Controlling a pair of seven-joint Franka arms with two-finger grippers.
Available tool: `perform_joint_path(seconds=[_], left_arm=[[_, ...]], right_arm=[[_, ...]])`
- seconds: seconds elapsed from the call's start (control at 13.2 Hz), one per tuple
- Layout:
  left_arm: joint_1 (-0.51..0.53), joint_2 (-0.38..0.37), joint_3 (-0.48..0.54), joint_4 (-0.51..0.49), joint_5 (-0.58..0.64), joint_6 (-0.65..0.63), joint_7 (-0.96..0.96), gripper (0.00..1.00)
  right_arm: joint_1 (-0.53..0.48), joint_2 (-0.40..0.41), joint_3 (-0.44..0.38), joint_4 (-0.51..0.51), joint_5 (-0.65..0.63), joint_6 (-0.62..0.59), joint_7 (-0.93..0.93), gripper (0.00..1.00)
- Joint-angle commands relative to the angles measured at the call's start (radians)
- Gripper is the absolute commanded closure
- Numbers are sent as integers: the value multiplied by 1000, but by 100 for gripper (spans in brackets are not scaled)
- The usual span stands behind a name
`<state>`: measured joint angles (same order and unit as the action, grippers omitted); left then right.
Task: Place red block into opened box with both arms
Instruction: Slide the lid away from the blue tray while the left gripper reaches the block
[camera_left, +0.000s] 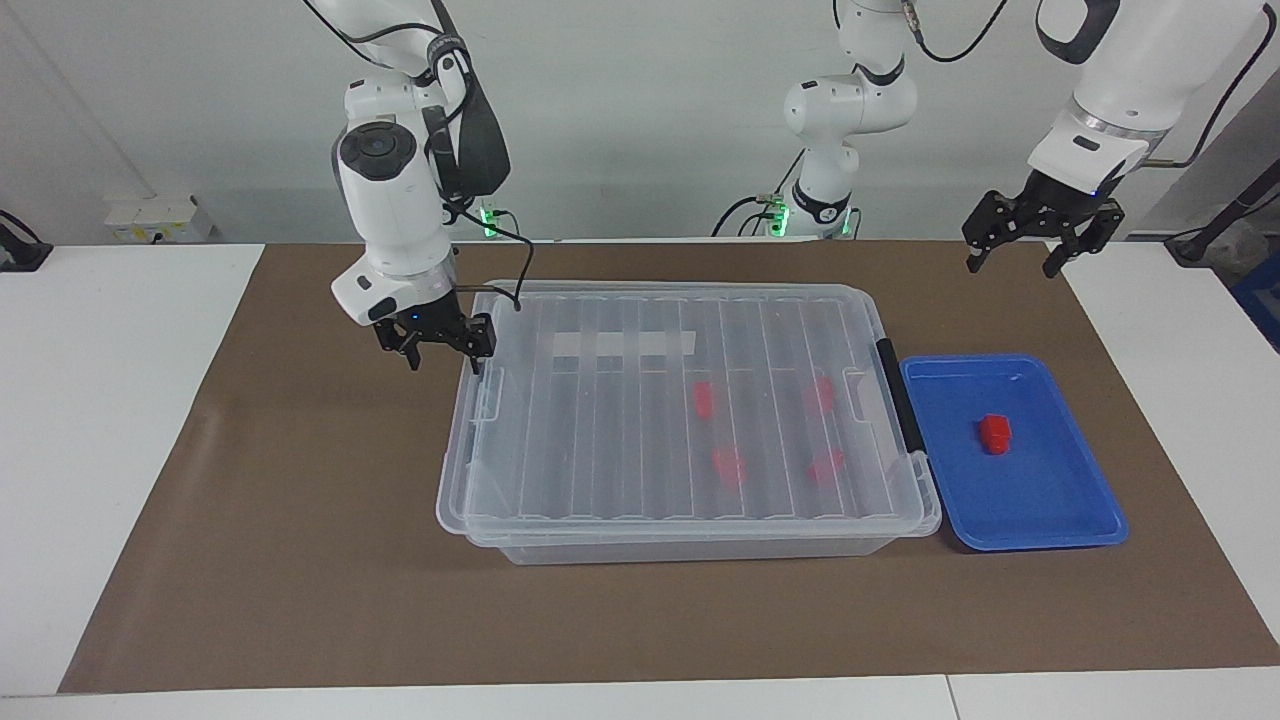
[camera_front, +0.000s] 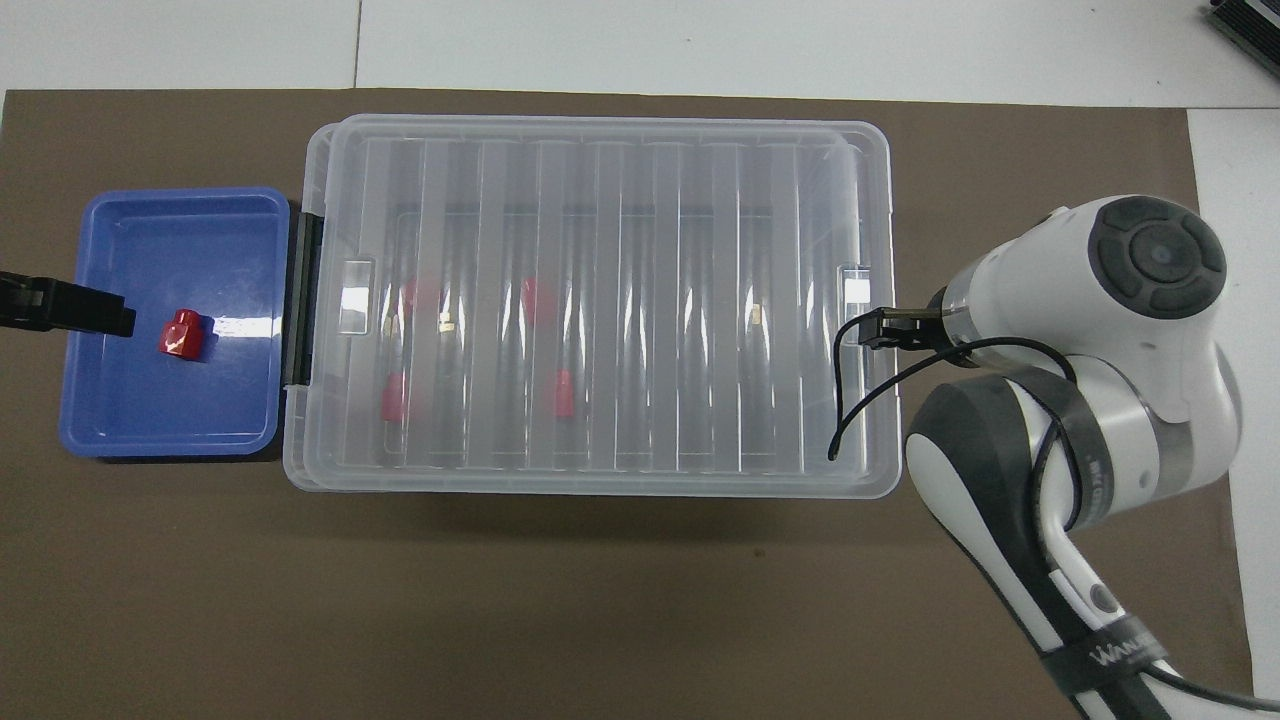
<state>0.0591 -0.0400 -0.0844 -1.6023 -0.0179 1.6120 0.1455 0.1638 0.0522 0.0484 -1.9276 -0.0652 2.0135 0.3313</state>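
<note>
Right arm (camera_left: 400, 200) bent down steeply from its base, wrist near vertical. Right gripper (camera_left: 437, 358) points downward, low, fingers spread apart (nothing seen between them). Left arm (camera_left: 1110, 90) held high, waiting; wrist angled down. Left gripper (camera_left: 1012, 258) hangs in the air, fingers splayed wide, empty. In the overhead view only its dark tip (camera_front: 65, 307) shows.
</note>
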Motion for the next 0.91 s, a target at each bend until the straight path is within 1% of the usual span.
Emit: perform_joint_path(seconds=[0.0, 0.08, 0.23, 0.3, 0.38, 0.46, 0.53, 0.68, 0.83], left_arm=[[-1, -26, 2, -30, 21, -9, -10, 0], [2, -26, 3, -30, 21, -11, -12, 0], [46, -34, 5, -44, 21, -9, -17, 0], [71, -44, 8, -72, 21, 6, -9, 0], [105, -61, 8, -124, 21, 73, -6, 0], [120, -92, 8, -202, 21, 162, -6, 0], [126, -104, 8, -267, 21, 237, -6, 0], [133, -92, 8, -333, 21, 348, -3, 0], [134, -45, 8, -372, 21, 467, -3, 0]], right_arm=[[-62, -46, 8, -53, -16, -1, -101, 11], [-76, -48, 8, -57, -16, -2, -144, 11], [-107, -48, 8, -60, -15, -2, -214, 11], [-121, -48, 8, -60, -15, -2, -247, 11], [-144, -48, 8, -60, -15, -2, -289, 11], [-165, -46, 8, -60, -15, -2, -335, 11], [-187, -46, 8, -60, -15, -1, -380, 11], [-225, -46, 8, -62, -13, -1, -443, 11], [-247, -45, 7, -60, -13, -1, -477, 11]])
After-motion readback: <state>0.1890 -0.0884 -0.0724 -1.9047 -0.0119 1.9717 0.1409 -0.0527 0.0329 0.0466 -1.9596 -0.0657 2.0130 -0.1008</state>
